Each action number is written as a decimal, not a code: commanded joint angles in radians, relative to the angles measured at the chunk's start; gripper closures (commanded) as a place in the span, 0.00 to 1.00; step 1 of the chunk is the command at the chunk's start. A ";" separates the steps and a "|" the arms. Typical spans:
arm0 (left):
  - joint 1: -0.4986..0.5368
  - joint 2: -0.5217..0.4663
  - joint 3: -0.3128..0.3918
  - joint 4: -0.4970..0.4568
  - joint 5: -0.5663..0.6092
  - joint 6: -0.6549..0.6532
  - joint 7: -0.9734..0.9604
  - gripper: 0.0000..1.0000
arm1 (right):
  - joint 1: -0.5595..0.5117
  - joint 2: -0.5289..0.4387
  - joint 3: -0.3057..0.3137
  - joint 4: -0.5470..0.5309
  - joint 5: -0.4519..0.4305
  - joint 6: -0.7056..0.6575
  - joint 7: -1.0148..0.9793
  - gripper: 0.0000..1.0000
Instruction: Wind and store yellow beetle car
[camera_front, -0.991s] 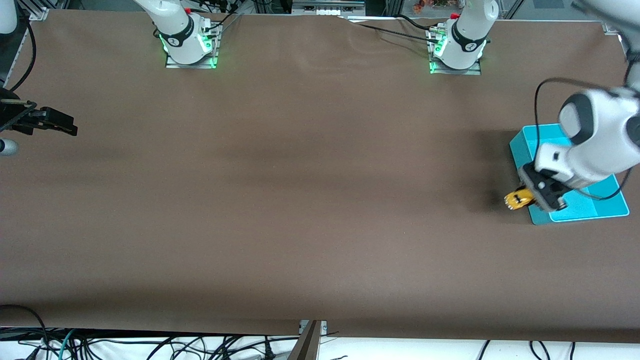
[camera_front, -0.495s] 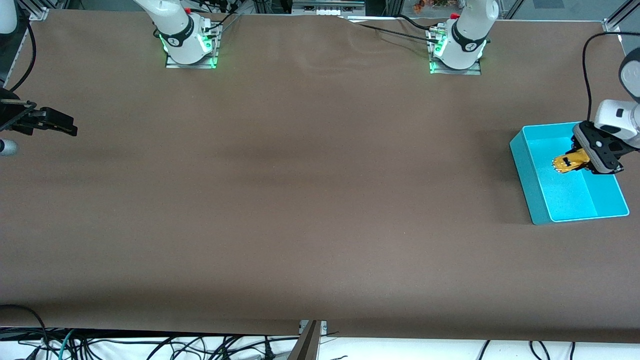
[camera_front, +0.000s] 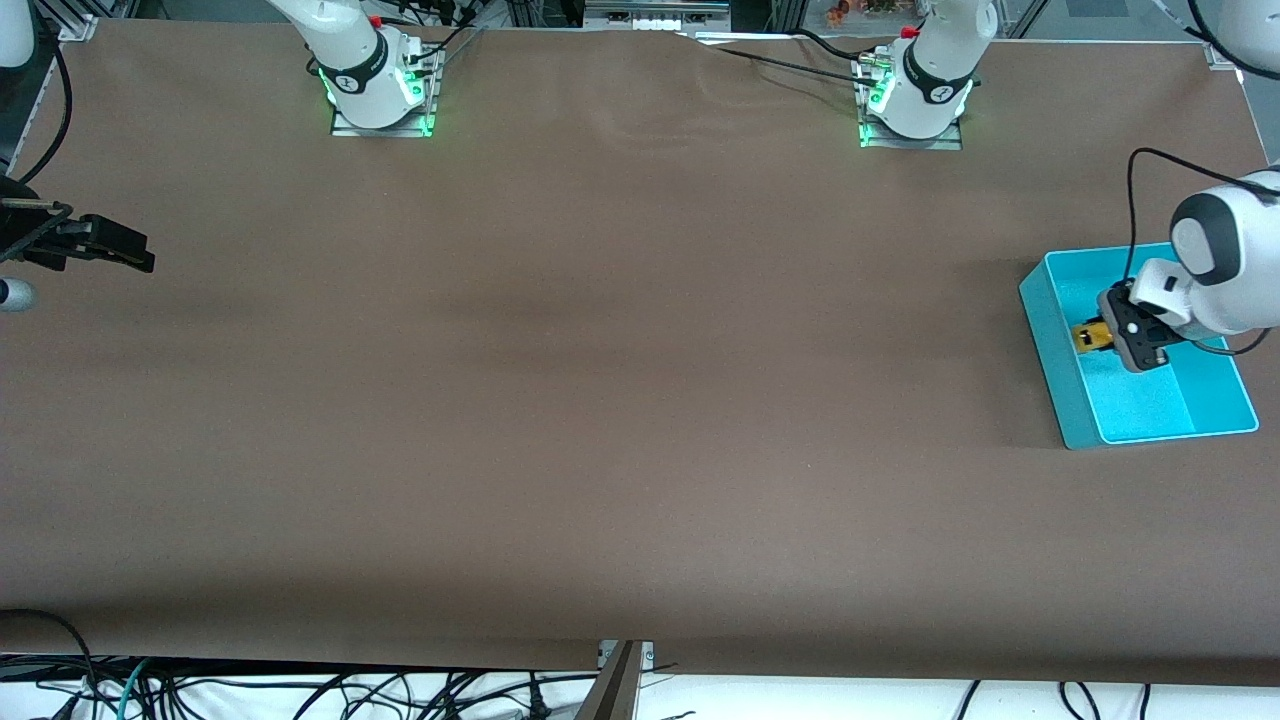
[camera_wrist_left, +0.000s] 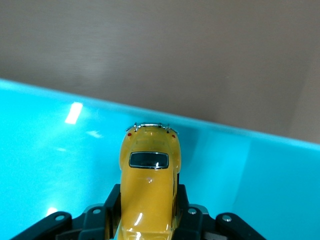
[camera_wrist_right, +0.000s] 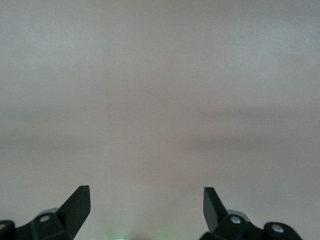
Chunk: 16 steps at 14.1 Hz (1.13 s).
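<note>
Left tool (camera_front: 1108, 338) clamps the yellow beetle car (camera_wrist_left: 149, 187) over the cyan bin (camera_front: 1060, 395); right tool (camera_wrist_right: 145, 207) waits, spread wide

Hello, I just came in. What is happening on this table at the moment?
The left gripper holds the yellow beetle car between its jaws, which are shut on the car's sides. It has the car inside the cyan bin, at the left arm's end of the table. Whether the car touches the bin's floor cannot be told. The right gripper waits with its jaws open over the brown table at the right arm's end, holding nothing.
</note>
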<state>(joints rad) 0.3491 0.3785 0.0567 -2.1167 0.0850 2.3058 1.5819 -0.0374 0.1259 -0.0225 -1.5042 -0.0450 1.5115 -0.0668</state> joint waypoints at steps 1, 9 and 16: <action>0.027 -0.035 -0.011 -0.083 0.092 0.038 0.023 1.00 | -0.007 0.003 0.003 0.013 0.016 -0.002 -0.018 0.00; 0.054 -0.027 -0.005 -0.106 0.188 0.078 0.032 1.00 | -0.007 0.003 0.001 0.013 0.014 -0.002 -0.018 0.00; 0.059 -0.015 -0.005 -0.100 0.205 0.112 0.026 0.00 | -0.007 0.003 0.001 0.013 0.014 -0.001 -0.019 0.00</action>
<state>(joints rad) 0.3960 0.3776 0.0575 -2.2077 0.2649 2.4001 1.5976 -0.0374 0.1259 -0.0226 -1.5042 -0.0450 1.5118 -0.0688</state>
